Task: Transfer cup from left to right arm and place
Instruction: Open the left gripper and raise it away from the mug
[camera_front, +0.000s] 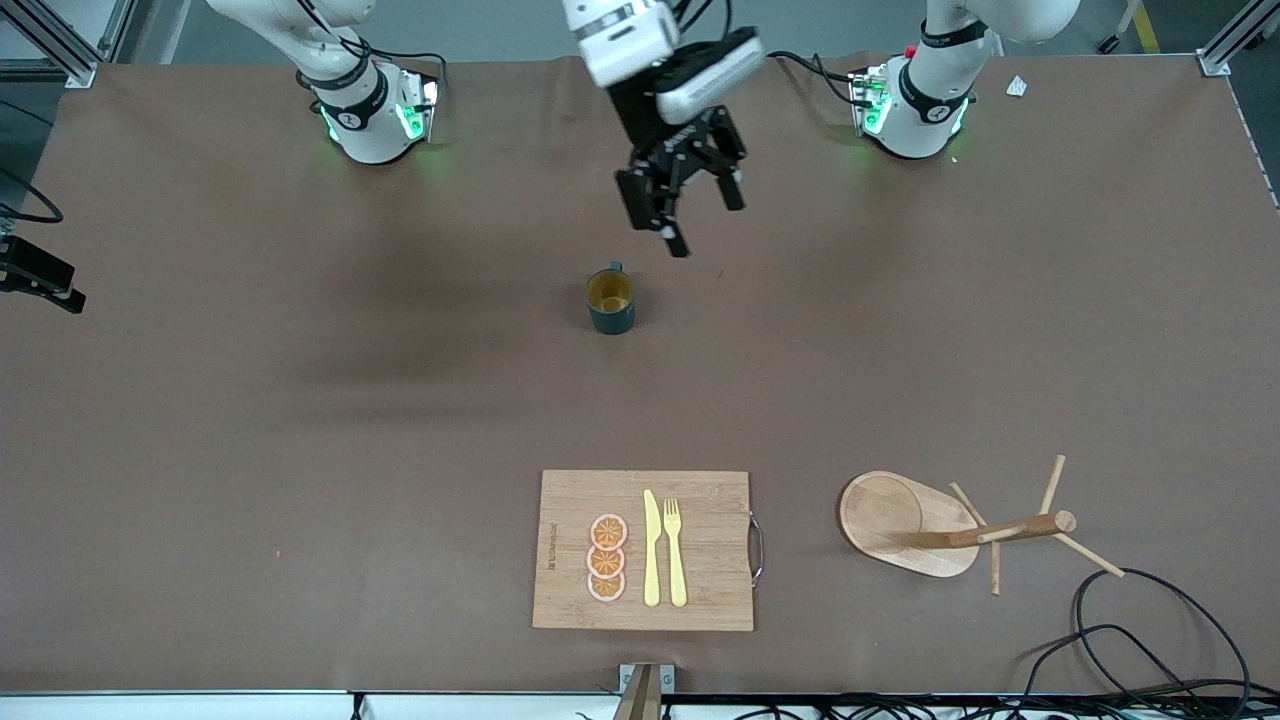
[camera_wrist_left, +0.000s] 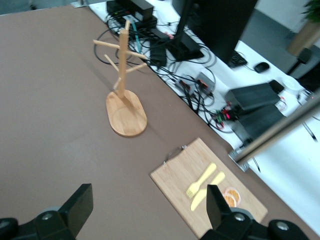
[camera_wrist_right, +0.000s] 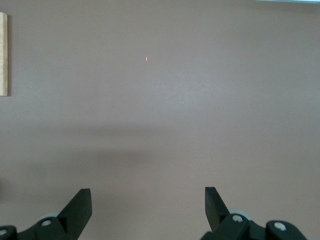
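Brown table (camera_front: 300, 400) bears cup (camera_front: 610, 301), cutting board (camera_front: 570, 520).

Cutting board (camera_front: 700, 590) — dark brand mark along edge — lettering unreadable.

The left arm reaches in from its base and carries its wrist high over the middle of the bench (camera_front: 200, 400), toward the robots' end. Its left tool (camera_front: 700, 215) hangs in the air, tilted, with both dark fingers (camera_wrist_left: 77, 202) spread wide and nothing between them. The right arm rises from its base out of the front view. In its own wrist view the right tool (camera_wrist_right: 147, 207) hovers over bare bench with its fingers (camera_wrist_right: 215, 202) wide apart and holds nothing.
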